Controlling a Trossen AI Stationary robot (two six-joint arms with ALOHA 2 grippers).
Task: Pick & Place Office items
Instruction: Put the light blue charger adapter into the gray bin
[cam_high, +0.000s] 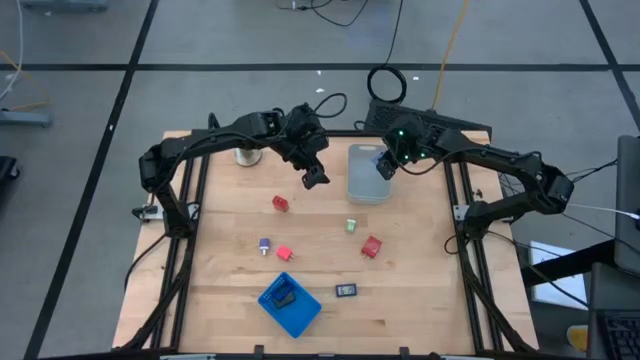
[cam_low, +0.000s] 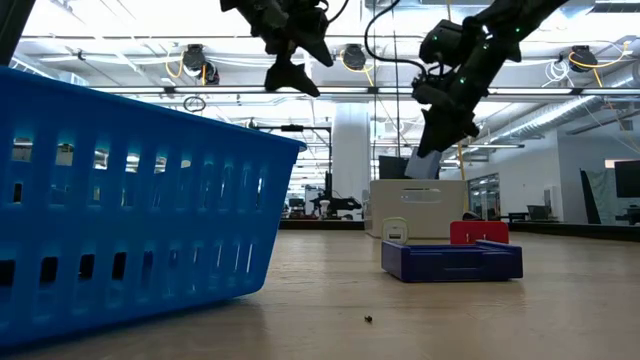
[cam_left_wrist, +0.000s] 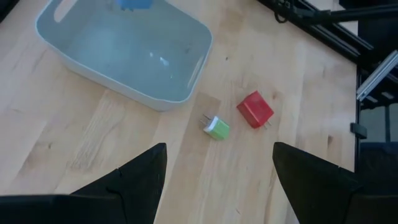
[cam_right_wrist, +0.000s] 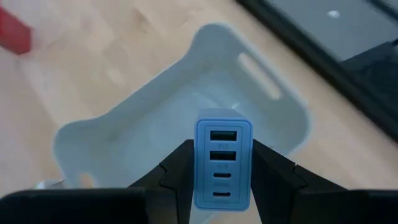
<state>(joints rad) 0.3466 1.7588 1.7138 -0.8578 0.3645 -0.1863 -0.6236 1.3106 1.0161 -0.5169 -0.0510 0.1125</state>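
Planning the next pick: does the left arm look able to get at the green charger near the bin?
Probably yes. The left tool hangs open above the table, and the green charger lies on bare wood, apart from the red charger and the clear bin. Nothing covers it.

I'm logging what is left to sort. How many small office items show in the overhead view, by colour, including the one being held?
Red: 3
Green: 1
Purple: 1
Black: 2
Pale blue, held by the right gripper: 1
Total: 8
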